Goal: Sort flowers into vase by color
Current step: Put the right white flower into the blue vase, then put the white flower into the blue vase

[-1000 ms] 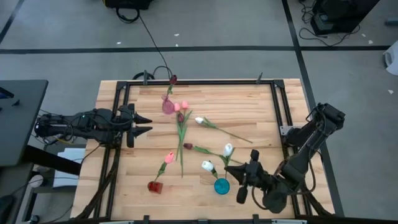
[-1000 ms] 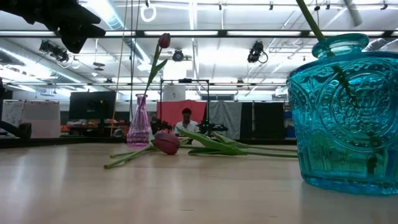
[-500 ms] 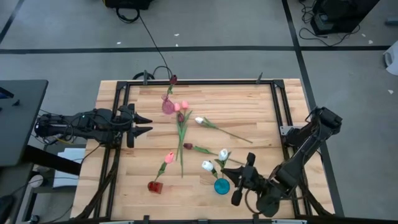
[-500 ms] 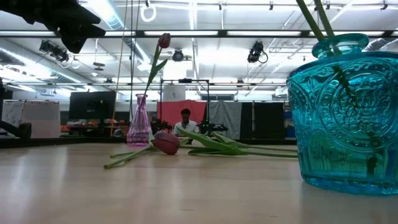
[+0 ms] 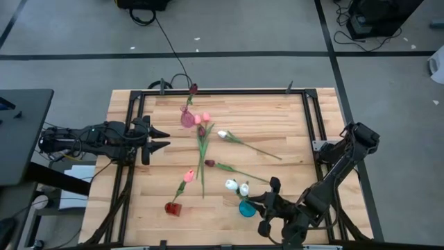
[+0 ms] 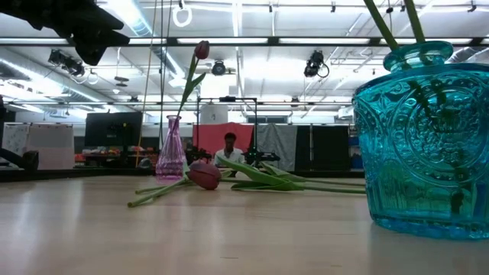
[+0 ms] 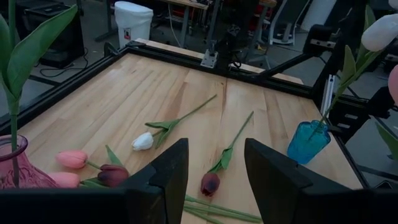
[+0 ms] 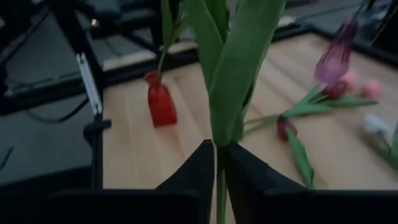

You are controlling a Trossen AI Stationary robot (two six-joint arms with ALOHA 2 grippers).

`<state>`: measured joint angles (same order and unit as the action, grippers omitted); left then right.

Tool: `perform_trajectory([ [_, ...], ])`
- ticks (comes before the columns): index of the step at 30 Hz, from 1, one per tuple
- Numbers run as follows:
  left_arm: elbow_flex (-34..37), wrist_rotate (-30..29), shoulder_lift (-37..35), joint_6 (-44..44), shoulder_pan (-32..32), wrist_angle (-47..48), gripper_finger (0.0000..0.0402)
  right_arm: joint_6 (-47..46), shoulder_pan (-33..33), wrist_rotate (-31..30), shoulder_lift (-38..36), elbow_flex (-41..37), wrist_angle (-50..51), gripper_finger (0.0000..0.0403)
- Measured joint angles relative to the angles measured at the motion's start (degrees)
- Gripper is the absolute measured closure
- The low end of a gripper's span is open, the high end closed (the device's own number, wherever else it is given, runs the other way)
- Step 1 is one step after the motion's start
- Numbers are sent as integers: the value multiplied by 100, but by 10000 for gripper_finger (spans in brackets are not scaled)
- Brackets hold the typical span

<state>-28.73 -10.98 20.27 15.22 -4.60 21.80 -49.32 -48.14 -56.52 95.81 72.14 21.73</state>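
Observation:
Two white flowers (image 5: 243,187) (image 5: 231,185) stand with their stems in the blue vase (image 5: 246,207) near the table's front edge. The low view shows both stems entering the blue vase's mouth (image 6: 416,53). My right gripper (image 5: 259,201) (image 8: 219,149) is beside that vase on its right, shut on one white flower's stem. A pink flower (image 5: 189,175) stands in the red vase (image 5: 173,207), and a maroon flower (image 5: 193,88) in the pink vase (image 5: 187,117). My left gripper (image 5: 164,137) (image 7: 214,180) waits open at the table's left edge. My right gripper pinches the white flower's thin green stem (image 8: 219,163) between its two fingers, just below a broad leaf (image 8: 233,81). The fingers come from the table's right, slanting slightly down, and lie across the stem. The flower stands nearly upright, its lower stem in the blue vase.
Loose flowers lie on the middle of the table: two pink (image 5: 206,118), a maroon (image 5: 201,130), a white (image 5: 223,134) and another maroon (image 5: 209,163). A black metal frame (image 5: 222,92) runs round the tabletop.
My right gripper has sunk and moved toward the blue vase with the white flower. The flower's stem has gone down into the vase beside the first one, and its bud now sits next to the other white bud.

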Motion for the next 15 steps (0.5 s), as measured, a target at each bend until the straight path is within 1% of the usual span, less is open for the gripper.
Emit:
perform_trajectory([
  [3, 0, 0, -1, 0, -2, -2, 239, -142, 0, 357, -59, 2, 242, 330],
  [6, -1, 0, 0, 0, 0, -2, 239, -431, 0, 698, -99, 2, 575, 319],
  [12, 0, 0, 0, 0, -2, -2, 239, -1090, 70, 1281, -140, 2, 1527, 301],
  [15, 0, 0, 0, 2, -1, 0, 239, -1656, 101, 1474, -140, 2, 2158, 287],
])
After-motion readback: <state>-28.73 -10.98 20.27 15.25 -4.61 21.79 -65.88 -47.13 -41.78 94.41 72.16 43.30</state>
